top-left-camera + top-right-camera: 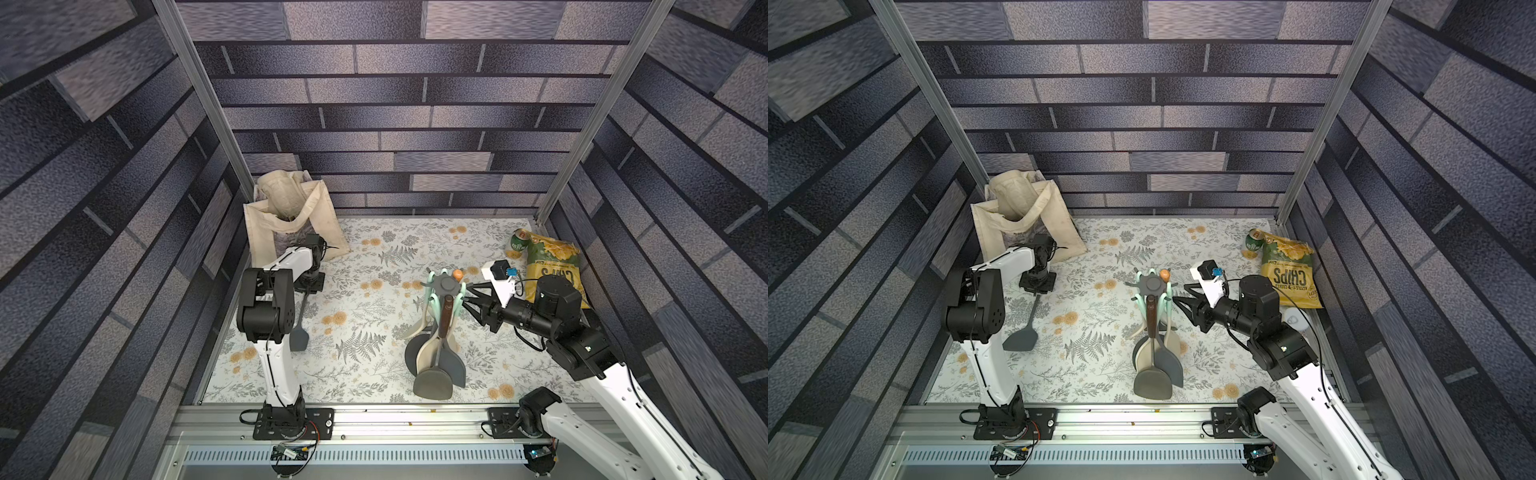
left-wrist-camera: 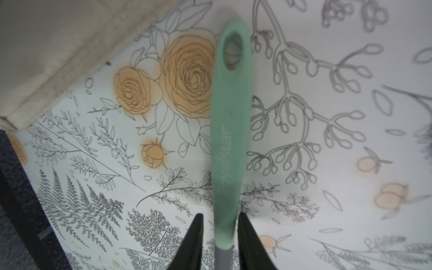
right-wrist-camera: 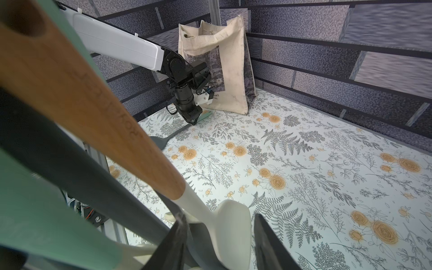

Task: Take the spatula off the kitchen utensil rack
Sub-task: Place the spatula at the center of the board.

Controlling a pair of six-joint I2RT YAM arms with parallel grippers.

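The spatula point(image 1: 298, 337) point(image 1: 1020, 338), with a grey head and a mint-green handle point(image 2: 230, 131), lies on the floral table at the far left. My left gripper point(image 1: 306, 291) point(image 1: 1038, 289) point(image 2: 221, 216) points down over the handle and is open, with a gap on each side. The right wrist view shows that gripper point(image 3: 194, 121) and the spatula's head point(image 3: 159, 141). The kitchen utensil rack point(image 1: 448, 284) point(image 1: 1153, 284) stands mid-table with several utensils hanging on it. My right gripper point(image 1: 466, 294) point(image 1: 1179, 292) point(image 3: 219, 216) is open just right of the ring of hooks and holds nothing.
A cream tote bag point(image 1: 291, 224) leans in the back left corner, close behind my left gripper. A yellow-green chips bag point(image 1: 552, 270) and a green can point(image 1: 517, 245) lie at the back right. A wooden-handled cream spoon point(image 3: 233, 233) hangs right before my right jaws.
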